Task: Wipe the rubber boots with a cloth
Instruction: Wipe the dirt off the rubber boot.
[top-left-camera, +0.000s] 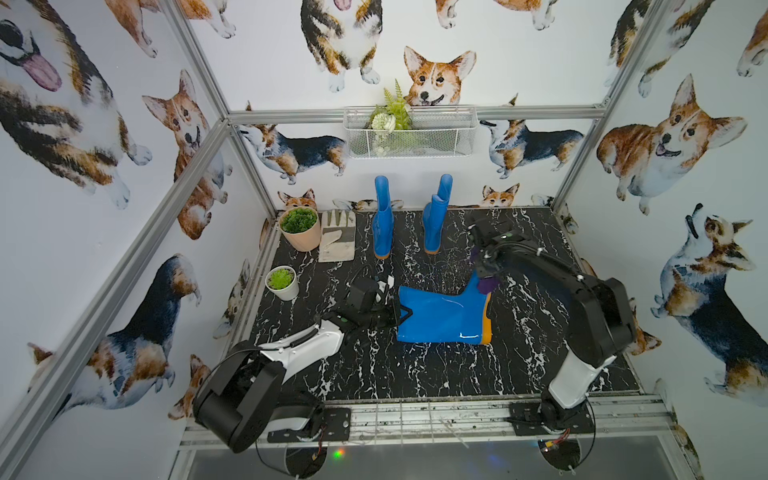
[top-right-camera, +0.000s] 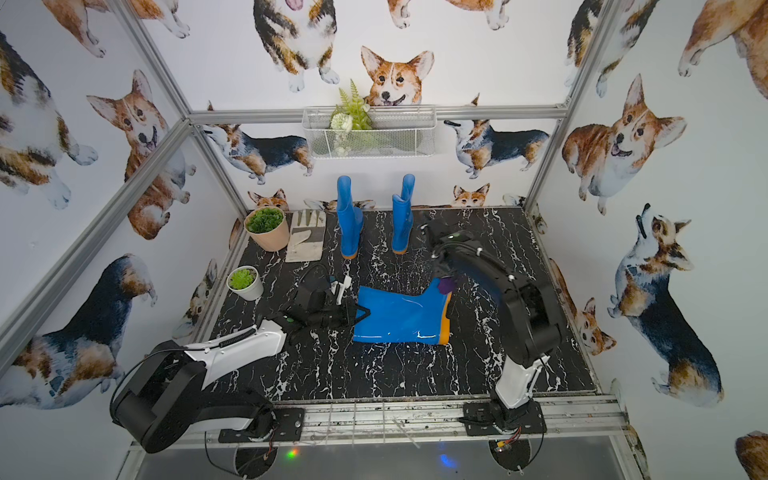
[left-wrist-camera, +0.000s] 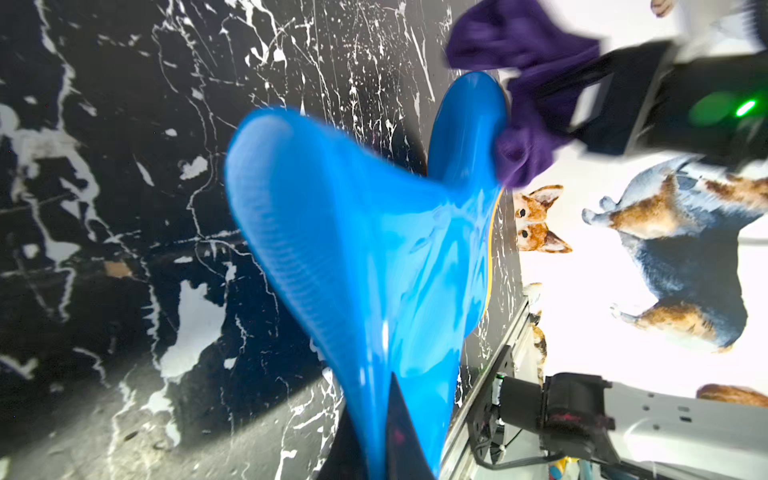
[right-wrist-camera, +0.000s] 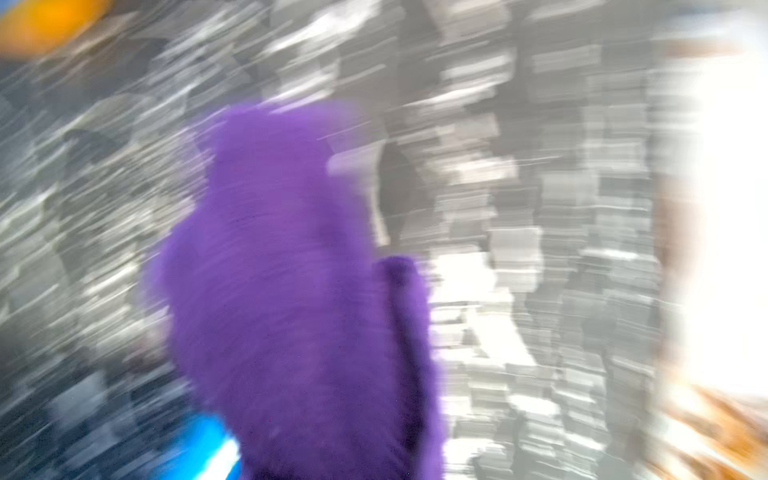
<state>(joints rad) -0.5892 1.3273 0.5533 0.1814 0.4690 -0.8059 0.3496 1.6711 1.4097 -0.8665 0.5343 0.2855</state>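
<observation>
One blue rubber boot (top-left-camera: 440, 316) (top-right-camera: 399, 316) (left-wrist-camera: 374, 249) lies on its side in the middle of the black marble-patterned table (top-left-camera: 374, 374). My left gripper (top-left-camera: 397, 312) (left-wrist-camera: 382, 440) is shut on the rim of its shaft. My right gripper (top-left-camera: 484, 276) is shut on the purple cloth (top-left-camera: 487, 286) (top-right-camera: 446, 284) (left-wrist-camera: 528, 83) (right-wrist-camera: 291, 291), which touches the boot's toe. The cloth hides the right fingers, and the right wrist view is blurred. More blue boots (top-left-camera: 382, 224) (top-left-camera: 434, 226) stand upright at the back.
A pale work glove (top-left-camera: 337, 235) lies at the back left beside a beige plant pot (top-left-camera: 299, 230). A small white pot (top-left-camera: 282, 282) stands near the left edge. A wire basket (top-left-camera: 409, 133) hangs on the back wall. Metal posts frame the cell.
</observation>
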